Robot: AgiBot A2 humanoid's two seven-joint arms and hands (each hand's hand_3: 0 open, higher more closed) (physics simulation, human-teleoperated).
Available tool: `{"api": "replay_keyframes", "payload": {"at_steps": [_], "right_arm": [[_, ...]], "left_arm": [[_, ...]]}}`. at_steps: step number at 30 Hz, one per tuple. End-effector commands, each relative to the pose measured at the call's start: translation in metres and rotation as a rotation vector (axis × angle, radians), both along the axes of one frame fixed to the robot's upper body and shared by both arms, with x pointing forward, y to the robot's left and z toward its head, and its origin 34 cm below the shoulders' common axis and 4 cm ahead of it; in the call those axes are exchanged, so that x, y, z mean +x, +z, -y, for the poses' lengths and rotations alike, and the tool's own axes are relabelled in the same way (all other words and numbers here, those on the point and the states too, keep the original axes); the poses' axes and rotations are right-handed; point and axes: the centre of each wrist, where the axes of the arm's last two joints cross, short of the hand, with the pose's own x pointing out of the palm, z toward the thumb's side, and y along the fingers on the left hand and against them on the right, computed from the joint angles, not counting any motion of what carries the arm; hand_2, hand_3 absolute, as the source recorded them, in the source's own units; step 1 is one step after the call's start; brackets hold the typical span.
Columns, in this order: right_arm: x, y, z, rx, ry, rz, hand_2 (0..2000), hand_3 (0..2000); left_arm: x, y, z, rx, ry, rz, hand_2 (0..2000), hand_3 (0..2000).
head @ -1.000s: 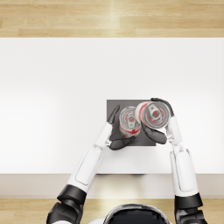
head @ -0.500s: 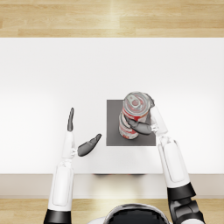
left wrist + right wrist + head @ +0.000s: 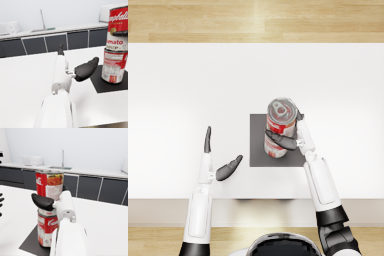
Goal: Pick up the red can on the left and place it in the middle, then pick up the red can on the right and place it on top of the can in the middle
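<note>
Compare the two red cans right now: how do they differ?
The upper can sits on the lower can, which stands on the dark mat. The right hand grips the upper can; nothing holds the lower. The left hand is open, away from both. Both are red-and-white soup cans; the lower is upright, the upper leans toward the far side.

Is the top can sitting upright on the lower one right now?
Not quite. The top can leans toward the far side on the lower can, with the right hand gripping it.
</note>
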Motion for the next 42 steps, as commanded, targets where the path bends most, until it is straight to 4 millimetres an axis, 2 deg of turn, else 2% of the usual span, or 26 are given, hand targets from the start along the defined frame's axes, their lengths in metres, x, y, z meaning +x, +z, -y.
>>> {"api": "replay_keyframes", "payload": {"at_steps": [1,7,17,22,27,28,32,34,36,40,41,42], "right_arm": [[-0.004,0.011,0.001,0.015,0.001,0.039,0,0],[-0.012,0.013,0.001,0.024,0.006,0.050,0,0],[-0.034,0.030,0.000,0.058,0.017,0.138,0,0],[-0.043,0.050,0.006,0.096,0.004,0.219,0,0],[-0.054,0.081,0.014,0.151,-0.015,0.337,0,0],[-0.058,0.087,0.016,0.107,0.001,0.373,0,0],[-0.073,0.113,0.033,0.202,-0.065,0.484,0,0],[-0.073,0.116,0.047,0.222,-0.117,0.508,0,0],[-0.072,0.116,0.068,0.263,-0.195,0.619,0,0],[-0.068,0.099,0.090,0.297,-0.293,0.697,0,0],[-0.069,0.103,0.075,0.291,-0.234,0.721,0,0],[-0.069,0.100,0.080,0.295,-0.252,0.723,0,0]], "left_arm": [[0.003,0.004,0.003,-0.004,-0.007,0.014,0,0],[0.002,0.006,0.003,-0.013,-0.002,0.022,0,0],[0.001,0.014,0.005,-0.028,-0.001,0.054,0,0],[0.000,0.030,0.006,-0.039,-0.001,0.116,0,0],[0.001,0.044,0.005,-0.050,0.006,0.166,0,0],[0.000,0.048,0.004,-0.052,0.010,0.182,0,0],[0.005,0.080,-0.010,-0.060,0.062,0.303,0,0],[0.006,0.095,-0.016,-0.058,0.080,0.355,0,0],[0.007,0.108,-0.027,-0.052,0.117,0.403,0,0],[0.009,0.105,-0.035,-0.063,0.151,0.390,0,0],[0.011,0.101,-0.036,-0.065,0.155,0.373,0,0],[0.012,0.094,-0.037,-0.067,0.160,0.346,0,0]]}}
